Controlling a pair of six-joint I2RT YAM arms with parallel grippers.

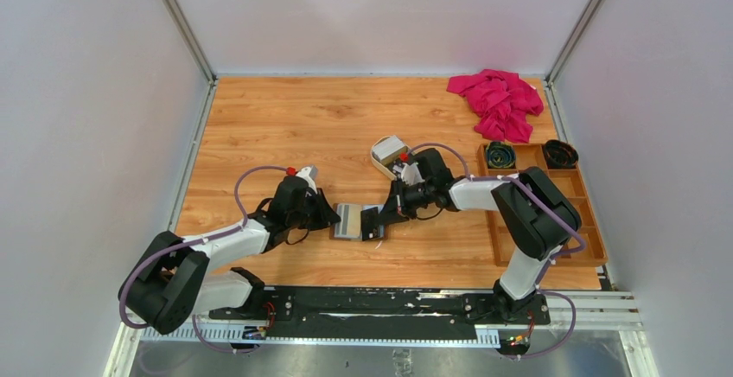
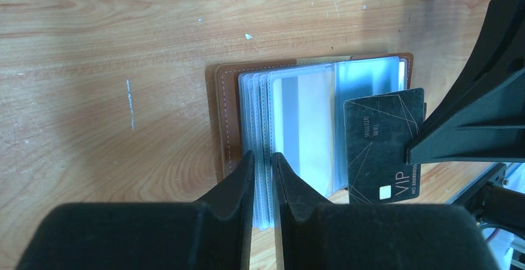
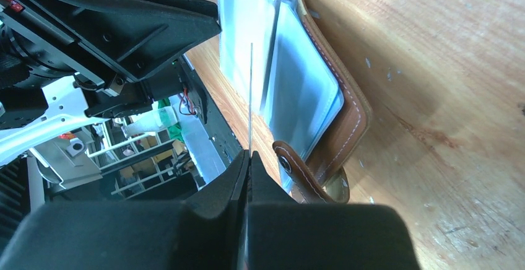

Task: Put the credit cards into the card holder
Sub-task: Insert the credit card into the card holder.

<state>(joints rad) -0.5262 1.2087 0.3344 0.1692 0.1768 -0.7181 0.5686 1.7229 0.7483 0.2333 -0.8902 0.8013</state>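
Note:
The card holder (image 2: 221,115) lies open on the table, brown leather with a fan of clear sleeves. My left gripper (image 2: 263,156) is shut on a bunch of those sleeves at their near edge, holding them nearly flat. A pale card with a grey stripe (image 2: 303,134) sits in one sleeve. My right gripper (image 3: 249,155) is shut on a dark credit card (image 2: 381,146) marked VIP, whose far edge rests against the open right-hand sleeve. In the right wrist view that card (image 3: 251,96) shows edge-on beside the holder's snap tab (image 3: 297,171). From above, both grippers (image 1: 331,219) (image 1: 380,219) meet over the holder (image 1: 350,221).
A cream oval tray (image 1: 389,154) with something grey in it stands just behind the right wrist. A wooden compartment box (image 1: 540,208) holding two dark round things runs along the right edge. A pink cloth (image 1: 497,100) is bunched at the back right.

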